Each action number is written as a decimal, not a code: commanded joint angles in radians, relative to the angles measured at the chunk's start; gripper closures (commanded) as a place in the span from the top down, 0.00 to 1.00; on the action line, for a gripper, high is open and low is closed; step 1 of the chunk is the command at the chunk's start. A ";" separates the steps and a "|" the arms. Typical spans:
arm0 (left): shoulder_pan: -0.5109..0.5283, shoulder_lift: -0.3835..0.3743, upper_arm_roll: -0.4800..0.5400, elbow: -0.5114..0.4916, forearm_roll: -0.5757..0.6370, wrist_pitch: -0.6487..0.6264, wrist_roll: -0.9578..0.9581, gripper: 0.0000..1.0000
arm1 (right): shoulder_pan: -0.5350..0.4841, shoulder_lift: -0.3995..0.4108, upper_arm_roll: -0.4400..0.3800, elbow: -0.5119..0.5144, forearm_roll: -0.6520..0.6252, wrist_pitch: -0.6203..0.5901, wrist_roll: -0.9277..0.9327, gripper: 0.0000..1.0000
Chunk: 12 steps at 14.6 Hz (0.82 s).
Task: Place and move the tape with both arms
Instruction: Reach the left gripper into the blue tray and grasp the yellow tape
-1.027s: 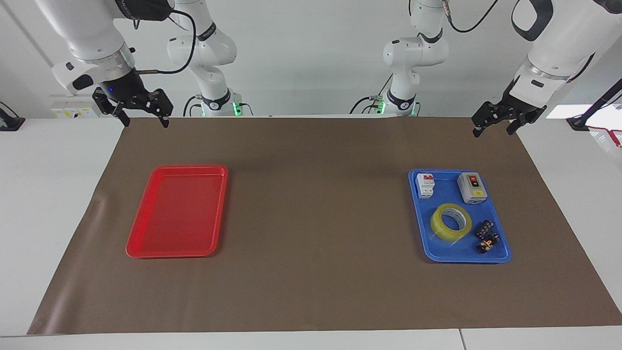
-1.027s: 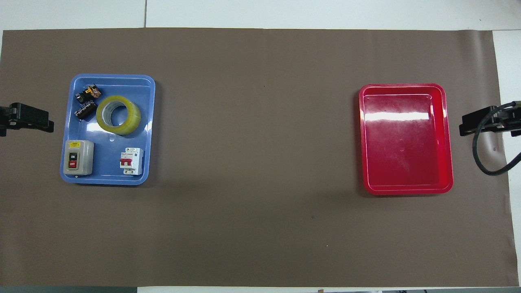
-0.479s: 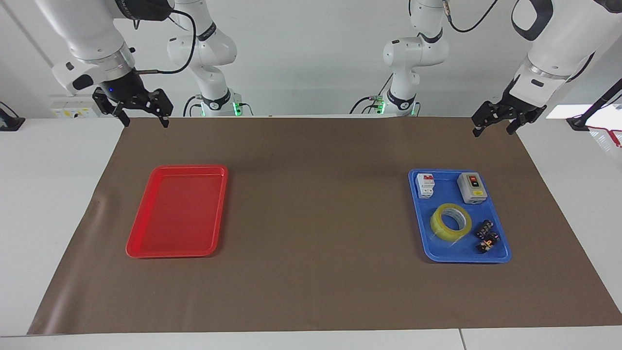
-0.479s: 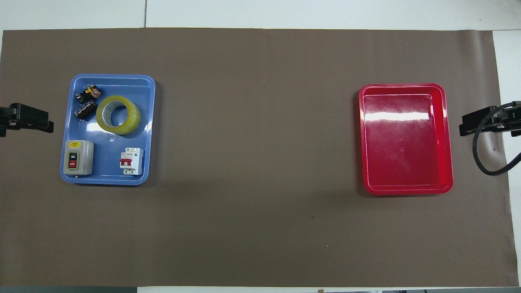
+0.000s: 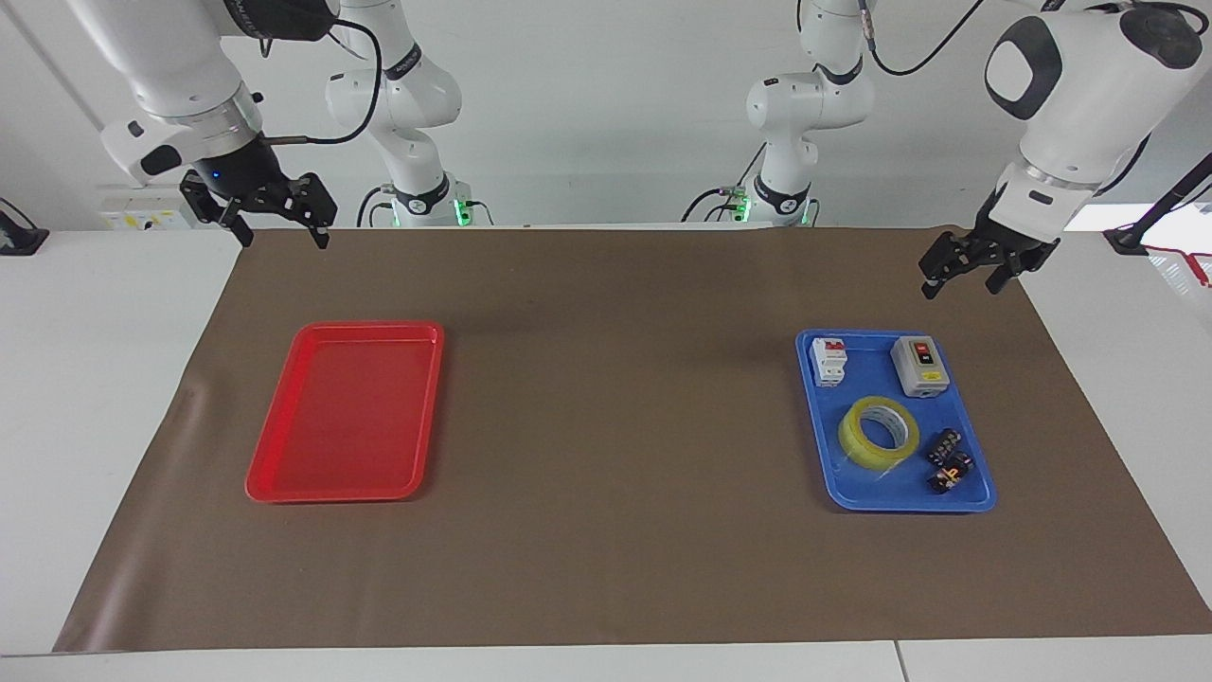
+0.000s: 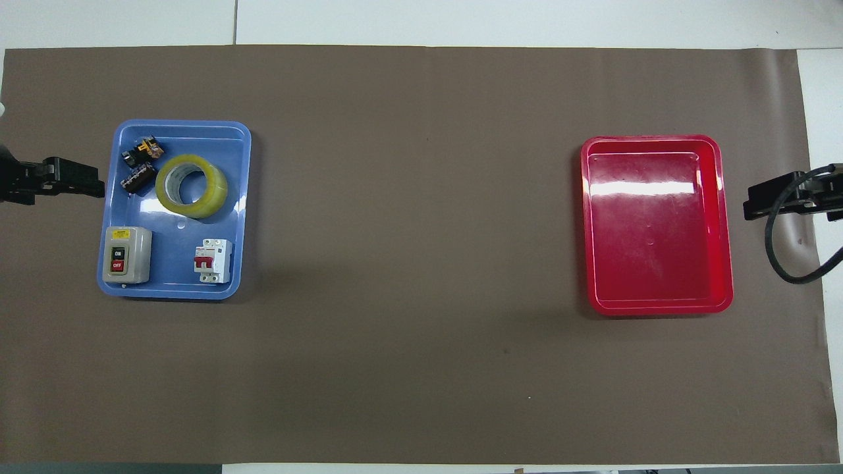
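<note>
The yellow tape roll (image 5: 855, 438) lies flat in the blue tray (image 5: 833, 488), beside two small dark parts; it also shows in the overhead view (image 6: 217, 191). My left gripper (image 5: 962, 287) is open and empty, raised over the brown mat just off the blue tray's (image 6: 171, 250) edge; it enters the overhead view (image 6: 85, 187) from the side. My right gripper (image 5: 282, 239) is open and empty, waiting over the mat's edge beside the red tray (image 5: 346, 417); its tip shows in the overhead view (image 6: 757, 204).
The blue tray also holds a grey on/off switch box (image 5: 919, 366), a white circuit breaker (image 5: 828, 361) and small dark components (image 5: 949, 459). The red tray (image 6: 658, 230) holds nothing. Two smaller idle arms (image 5: 407, 114) stand at the robots' edge of the table.
My left gripper has come down and moved toward the blue tray. The right arm, the tape and the trays have not moved.
</note>
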 commanded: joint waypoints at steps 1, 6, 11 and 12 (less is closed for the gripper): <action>0.014 0.046 0.000 -0.073 0.010 0.142 0.021 1.00 | -0.012 -0.007 0.002 -0.011 0.010 0.013 -0.020 1.00; 0.028 0.177 0.000 -0.148 0.010 0.380 0.032 1.00 | -0.012 -0.007 0.002 -0.011 0.010 0.013 -0.020 1.00; 0.028 0.258 0.000 -0.184 0.010 0.518 0.032 1.00 | -0.012 -0.006 0.002 -0.011 0.010 0.013 -0.020 1.00; 0.028 0.271 0.000 -0.190 0.009 0.531 0.031 1.00 | -0.012 -0.007 0.002 -0.011 0.010 0.013 -0.020 1.00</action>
